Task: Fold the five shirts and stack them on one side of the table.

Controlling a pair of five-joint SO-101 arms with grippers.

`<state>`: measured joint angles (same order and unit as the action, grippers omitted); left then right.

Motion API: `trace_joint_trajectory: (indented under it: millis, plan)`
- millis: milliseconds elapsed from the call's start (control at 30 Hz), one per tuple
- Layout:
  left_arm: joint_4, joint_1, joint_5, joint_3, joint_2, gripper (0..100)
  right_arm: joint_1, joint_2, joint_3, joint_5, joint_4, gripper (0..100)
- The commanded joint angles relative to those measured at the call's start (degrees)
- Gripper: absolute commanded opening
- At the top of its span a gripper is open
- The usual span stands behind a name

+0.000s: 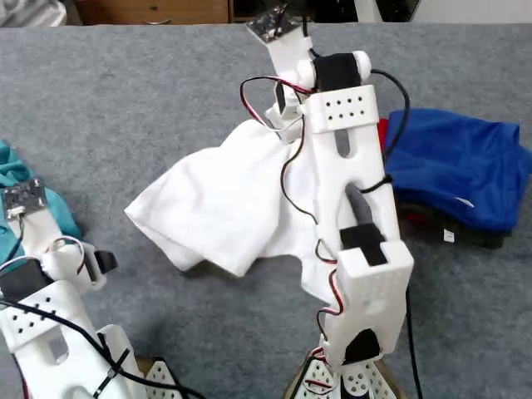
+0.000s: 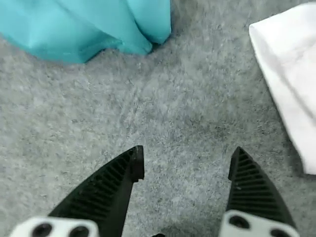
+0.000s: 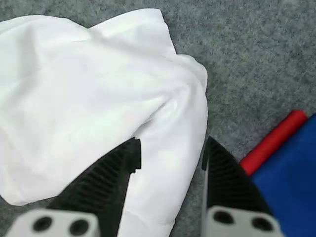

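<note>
Working the crumpled white cotton shirt mid-table on the grey felt tabletop; not folded yet, just bunched, with one flap doubled over itself. Has the right gripper released, jaws spread astride the rolled far edge of that shirt and pinching nothing. Probably lined up there to grab that edge for a fold. Has the left gripper at near left, also released, above bare felt between the teal knit shirt at the left edge and the white one. Likely parked clear of the right arm. Looks like stack side is right: royal-blue shirt on top, red garment and something dark underneath, just beside the white shirt. Reads as mid-task.
</note>
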<state>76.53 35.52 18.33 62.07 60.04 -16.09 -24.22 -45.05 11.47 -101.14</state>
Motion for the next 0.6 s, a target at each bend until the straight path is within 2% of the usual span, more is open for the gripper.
trace_joint_trajectory:
  millis: [0,167,400,567]
  plan:
    - [-2.37,-0.09,0.53,1.32,0.66,28,-1.36,3.3,-0.13,0.44,-1.14,21.3]
    - [-3.16,2.29,0.18,0.62,0.84,28,-8.31,3.3,5.32,0.44,-1.14,21.3]
    - [-11.6,21.89,0.88,1.58,0.57,28,-23.25,3.21,18.15,0.53,-0.7,21.3]
    - [-15.47,27.69,6.24,4.75,0.57,28,-29.93,0.22,19.65,0.53,4.92,21.3]
